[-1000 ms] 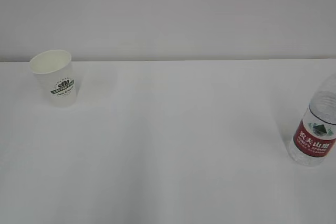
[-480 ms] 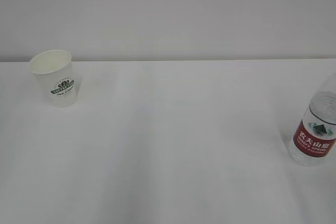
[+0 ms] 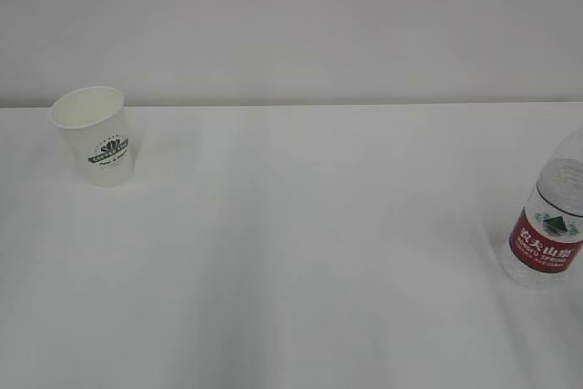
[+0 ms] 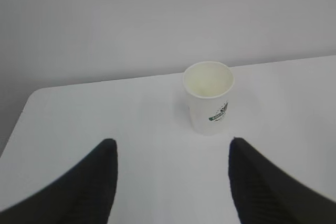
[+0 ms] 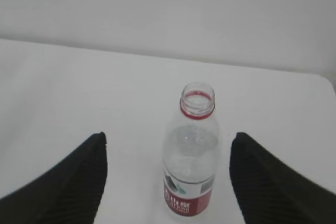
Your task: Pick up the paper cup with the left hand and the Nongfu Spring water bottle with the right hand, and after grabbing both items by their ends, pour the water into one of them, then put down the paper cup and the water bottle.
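Note:
The paper cup (image 3: 94,137) stands upright at the table's far left, white with a dark green logo. In the left wrist view the paper cup (image 4: 209,97) is ahead of my open left gripper (image 4: 173,145) and slightly to the right, well beyond the fingertips. The Nongfu Spring water bottle (image 3: 549,230) stands at the right edge of the exterior view, cut off by the frame. In the right wrist view the uncapped Nongfu Spring water bottle (image 5: 191,156) stands upright between the lines of my open right gripper (image 5: 168,139), touching neither finger. Neither arm shows in the exterior view.
The white table (image 3: 301,243) meets a plain pale wall (image 3: 291,25) behind. The left wrist view shows the table's rounded far-left corner (image 4: 32,98) and left edge well left of the cup.

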You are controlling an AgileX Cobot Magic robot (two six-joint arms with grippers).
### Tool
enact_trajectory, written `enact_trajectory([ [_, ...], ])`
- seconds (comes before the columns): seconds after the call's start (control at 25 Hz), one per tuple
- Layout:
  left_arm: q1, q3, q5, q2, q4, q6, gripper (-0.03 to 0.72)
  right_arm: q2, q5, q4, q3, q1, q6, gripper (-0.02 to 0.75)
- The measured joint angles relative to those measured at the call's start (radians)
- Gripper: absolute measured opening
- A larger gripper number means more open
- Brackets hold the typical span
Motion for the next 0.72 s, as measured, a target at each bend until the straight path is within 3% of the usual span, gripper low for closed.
enact_trajectory([
  [0.72,0.000,0.000,-0.256,0.238,0.016,0.000,0.486,0.108,-0.326,0.000,0.062,0.000,-0.029,0.549],
])
